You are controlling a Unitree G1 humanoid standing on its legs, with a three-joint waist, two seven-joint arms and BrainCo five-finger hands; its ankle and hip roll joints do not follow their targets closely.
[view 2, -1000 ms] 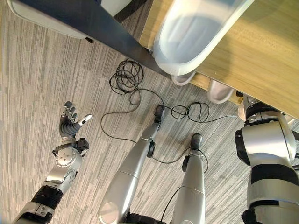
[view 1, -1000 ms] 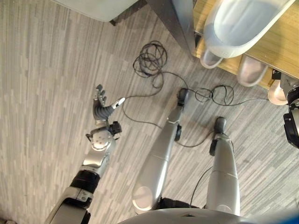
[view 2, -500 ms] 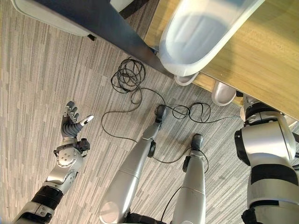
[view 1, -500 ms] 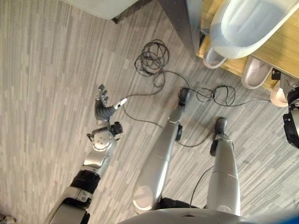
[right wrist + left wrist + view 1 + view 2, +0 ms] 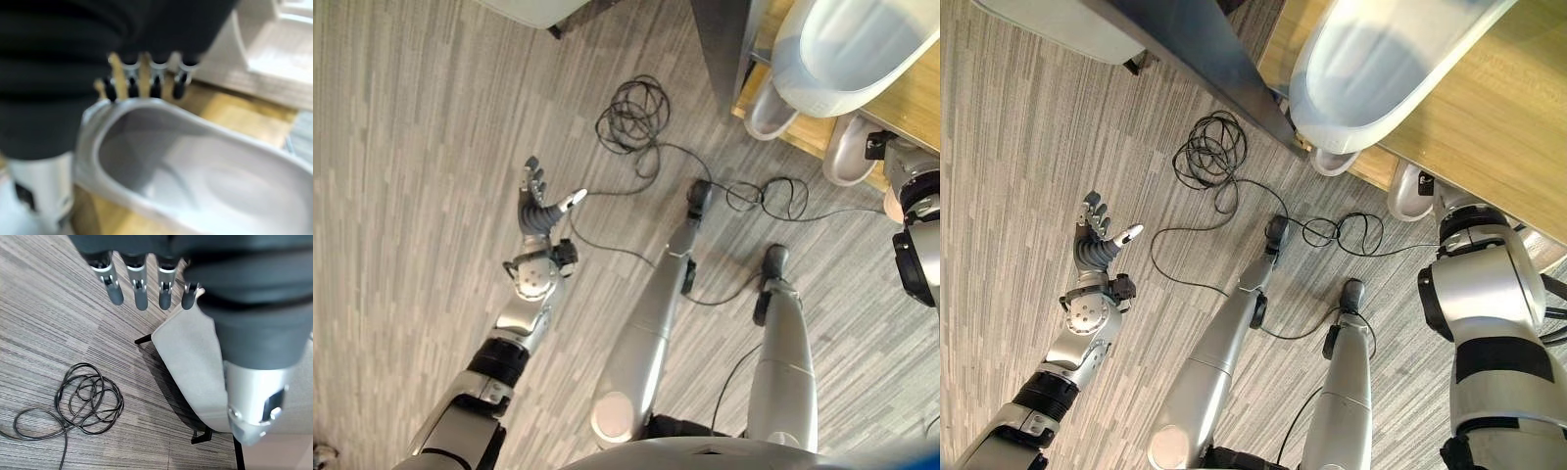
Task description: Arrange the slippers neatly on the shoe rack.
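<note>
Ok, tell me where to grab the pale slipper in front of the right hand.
Take the slipper by its raised rim at the end nearest the right hand, coming from above. Its hollow faces the hand, so the fingers could likely hook inside with the thumb outside. It looks to lie on the wooden shelf.

- Even, bright indoor light falls from above across the grey striped floor [image 5: 421, 196].
- Soft shadow lies under the grey seat [image 5: 190, 362] on its dark legs.
- The slipper [image 5: 195, 181] close to the right wrist camera is blurred.
- A mild sheen shows on the wooden shelf [image 5: 1489, 127].
</note>
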